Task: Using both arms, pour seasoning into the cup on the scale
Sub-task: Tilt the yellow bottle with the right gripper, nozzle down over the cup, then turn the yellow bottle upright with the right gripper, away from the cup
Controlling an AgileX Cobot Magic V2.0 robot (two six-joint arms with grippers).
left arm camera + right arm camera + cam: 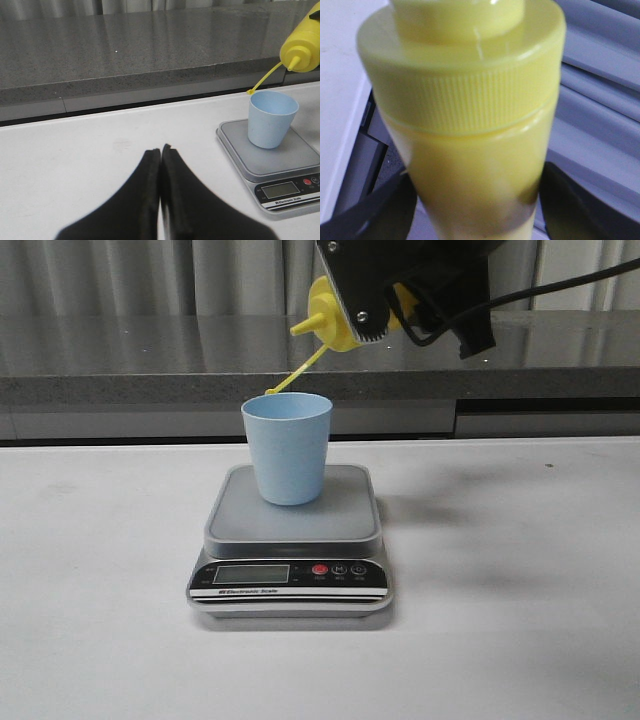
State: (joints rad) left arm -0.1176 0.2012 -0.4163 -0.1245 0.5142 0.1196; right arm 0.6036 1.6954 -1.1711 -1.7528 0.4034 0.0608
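Note:
The pale blue cup [288, 447] stands on the grey platform of the scale [290, 540], also seen as cup [270, 119] on scale [272, 160] in the left wrist view. Above and to the right of the cup, the yellow seasoning bottle [338, 318] is tilted with its nozzle pointing left; its tethered cap [271, 391] hangs by the cup's rim. My right gripper [400, 295] is shut on the bottle [465, 125], which fills the right wrist view. My left gripper [161, 150] is shut and holds nothing, over the table to the left of the scale.
A dark grey counter ledge [120, 370] runs along the back of the white table [520, 620]. A black cable [570, 285] trails from the right arm. The scale's red button [319, 569] and display face the front.

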